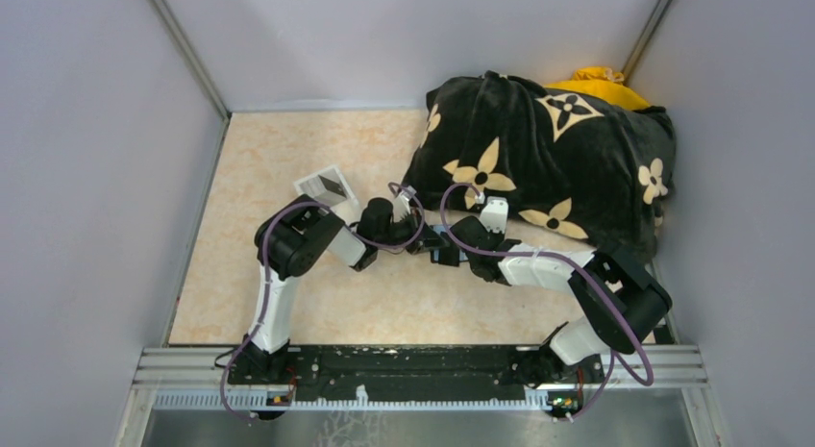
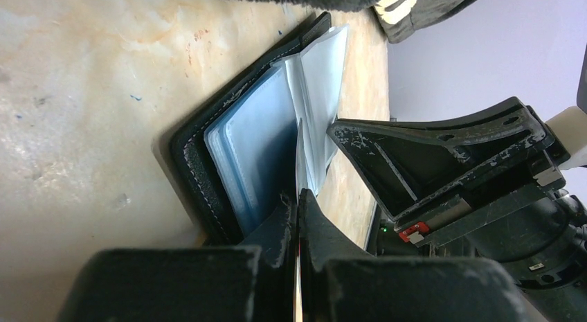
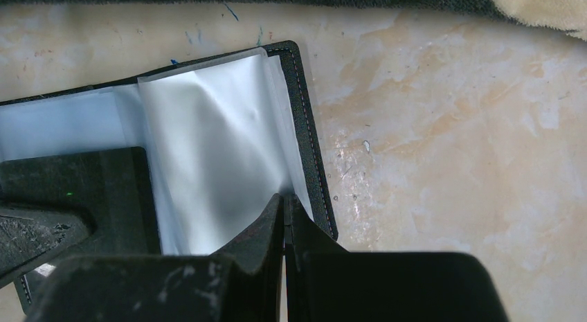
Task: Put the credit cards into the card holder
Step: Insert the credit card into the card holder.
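Likely pinning card holder (image 2: pixel 197 171) open mid-table, 8 o'clock of cushion (image 1: pixel 557 149), with right gripper (image 3: pixel 284 206) pressed together. Pinching thin sheet (image 2: pixel 300 163) upright with left gripper (image 2: pixel 297 206), card or sleeve unclear, probably parting pocket.

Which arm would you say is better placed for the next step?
Left, probably: the left tool pinches a thin sheet edge-on at the open card holder; the right tool only touches a sleeve.
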`<state>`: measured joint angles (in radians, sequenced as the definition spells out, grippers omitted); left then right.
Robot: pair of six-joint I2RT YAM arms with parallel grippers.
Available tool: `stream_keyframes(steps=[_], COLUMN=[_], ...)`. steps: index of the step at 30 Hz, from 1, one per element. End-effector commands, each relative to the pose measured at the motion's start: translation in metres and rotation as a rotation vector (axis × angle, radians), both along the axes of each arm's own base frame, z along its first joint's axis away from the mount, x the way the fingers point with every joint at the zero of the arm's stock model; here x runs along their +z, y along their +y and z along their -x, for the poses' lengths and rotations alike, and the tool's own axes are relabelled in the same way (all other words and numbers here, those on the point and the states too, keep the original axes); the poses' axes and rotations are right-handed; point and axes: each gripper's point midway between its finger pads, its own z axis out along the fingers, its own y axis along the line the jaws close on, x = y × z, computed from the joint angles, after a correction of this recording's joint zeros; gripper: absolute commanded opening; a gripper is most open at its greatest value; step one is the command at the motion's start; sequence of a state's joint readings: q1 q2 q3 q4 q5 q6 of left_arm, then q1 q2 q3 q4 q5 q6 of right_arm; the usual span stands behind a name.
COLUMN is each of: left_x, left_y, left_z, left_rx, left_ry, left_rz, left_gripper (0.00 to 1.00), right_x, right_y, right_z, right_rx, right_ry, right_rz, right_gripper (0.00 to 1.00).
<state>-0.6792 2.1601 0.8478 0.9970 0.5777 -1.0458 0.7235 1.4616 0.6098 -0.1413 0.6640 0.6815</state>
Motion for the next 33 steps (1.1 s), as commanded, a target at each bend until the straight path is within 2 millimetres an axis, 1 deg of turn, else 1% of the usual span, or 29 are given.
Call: stream_keyframes(steps=[1, 6, 11, 19, 24, 30, 33], left_x=[0.005, 0.007, 0.004, 0.003, 0.009, 0.025, 0.028], left_y=[-0.001, -0.007, -0.006, -0.009, -0.011, -0.018, -0.020], left_z=[0.007, 0.014, 0.020, 0.017, 0.016, 0.013, 0.012], left_rx=[-0.040, -0.083, -0.097, -0.095, -0.093, -0.086, -0.088], left_ry=[-0.056, -0.083, -0.085, -0.082, -0.095, -0.104, -0.108], left_rz=[-0.010, -0.025, -0.043, -0.060, -0.042, 0.050, 0.073], left_gripper=[0.00, 0.00, 0.00, 0.00, 0.00, 0.00, 0.00], right_x=[-0.025, -0.026, -0.026, -0.026, -0.027, -0.028, -0.028], right_y=[0.002, 0.002, 0.002, 0.002, 0.002, 0.002, 0.001], right_z=[0.018, 0.018, 0.018, 0.019, 0.019, 0.020, 0.020], right_rx=[0.030, 0.027, 0.029, 0.027, 0.027, 0.028, 0.025], right_ry=[0.117, 0.118, 0.117, 0.118, 0.119, 0.120, 0.119], right_rz=[-0.022, -0.021, -0.023, -0.028, -0.028, -0.028, -0.027], right_gripper=[0.00, 0.00, 0.00, 0.00, 0.00, 0.00, 0.00])
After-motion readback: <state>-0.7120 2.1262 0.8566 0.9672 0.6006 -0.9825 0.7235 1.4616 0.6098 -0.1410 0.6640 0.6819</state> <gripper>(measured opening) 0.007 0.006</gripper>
